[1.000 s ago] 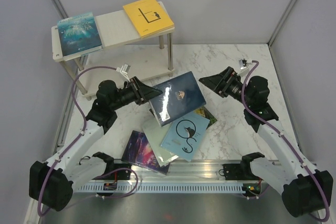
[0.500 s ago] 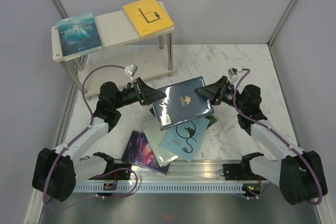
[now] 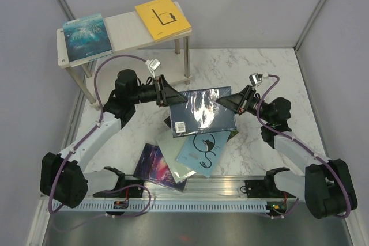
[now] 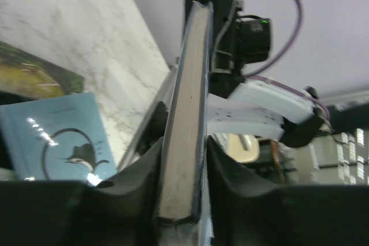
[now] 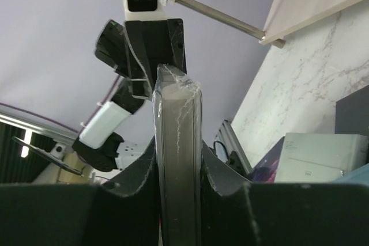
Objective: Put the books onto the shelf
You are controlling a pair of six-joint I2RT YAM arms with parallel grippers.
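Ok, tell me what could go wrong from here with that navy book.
1. The left hand and right hand both clamp the navy book at opposite edges; moving out of step could bend it or pull it loose.
2. The shelf top shows only a bare strip between the teal book and yellow book; placing this one might knock them.

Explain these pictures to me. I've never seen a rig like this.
Two robot arms are bolted at the near edge of a marble table. The wide picture looks down from above and behind them. The other two come from a camera on each wrist, looking along its own fingers. The left pincer and right pincer both grip a navy book by opposite edges, above a loose pile including a light-blue book and a purple book. On the shelf lie a teal book and a yellow book.
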